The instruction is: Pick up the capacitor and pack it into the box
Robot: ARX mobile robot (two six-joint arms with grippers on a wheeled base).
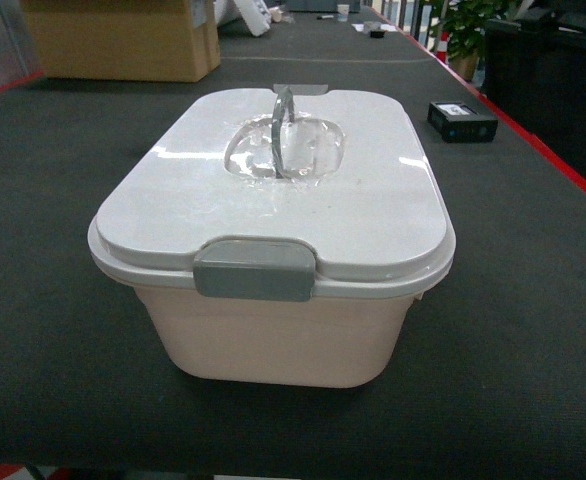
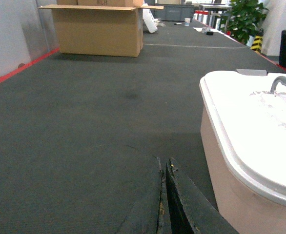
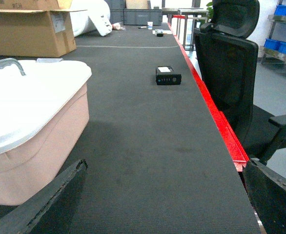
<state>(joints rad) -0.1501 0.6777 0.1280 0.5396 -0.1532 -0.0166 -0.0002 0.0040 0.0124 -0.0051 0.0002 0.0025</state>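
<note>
The box [image 1: 273, 340] is a pale pink tub in the middle of the dark table, its white lid [image 1: 353, 215] shut, with a grey latch [image 1: 253, 270] in front and the grey handle [image 1: 283, 115] upright. A small black rectangular part [image 1: 462, 121] lies to the back right of it; it may be the capacitor. My left gripper [image 2: 165, 161] is shut and empty, low over the mat just left of the box [image 2: 221, 170]. To the right of the box [image 3: 40, 146] my right gripper [image 3: 165, 163] is open wide and empty, with the black part [image 3: 168, 75] far ahead. Neither gripper shows in the head view.
A brown cardboard carton [image 1: 123, 40] stands at the back left of the table. The red table edge [image 3: 216, 117] runs along the right, with a black office chair [image 3: 228, 58] beyond it. A potted plant [image 1: 468, 30] stands at the back right.
</note>
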